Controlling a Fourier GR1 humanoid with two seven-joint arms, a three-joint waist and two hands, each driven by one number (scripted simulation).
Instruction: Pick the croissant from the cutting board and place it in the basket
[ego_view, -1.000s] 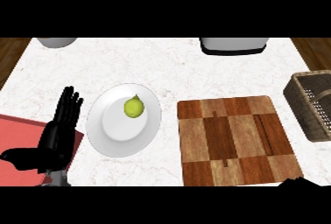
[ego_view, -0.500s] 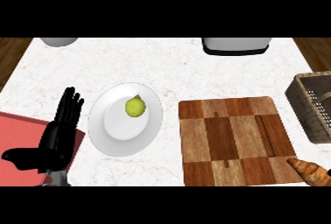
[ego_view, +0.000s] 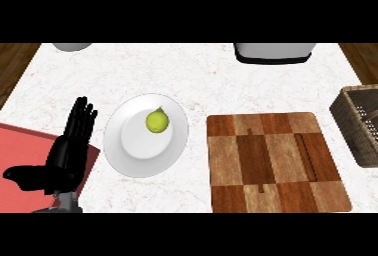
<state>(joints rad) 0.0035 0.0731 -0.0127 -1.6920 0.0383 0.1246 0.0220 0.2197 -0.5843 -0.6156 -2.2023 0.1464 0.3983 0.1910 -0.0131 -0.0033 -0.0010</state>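
The wooden checkered cutting board (ego_view: 273, 162) lies right of centre with nothing on its top. No croissant shows anywhere in the head view. The woven basket (ego_view: 362, 125) is cut off by the right edge, just past the board. My left hand (ego_view: 68, 150) rests open at the left, fingers straight and pointing up, beside the white plate. My right hand is out of view.
A white plate (ego_view: 133, 150) holding a small green pear (ego_view: 156, 121) sits left of the board. A red mat (ego_view: 22, 160) lies under my left hand. A grey appliance (ego_view: 272, 52) and a pale bowl (ego_view: 72, 47) stand at the counter's far edge.
A croissant that showed at the lower right edge half a second ago is gone from view. The left hand, plate and board have stayed put.
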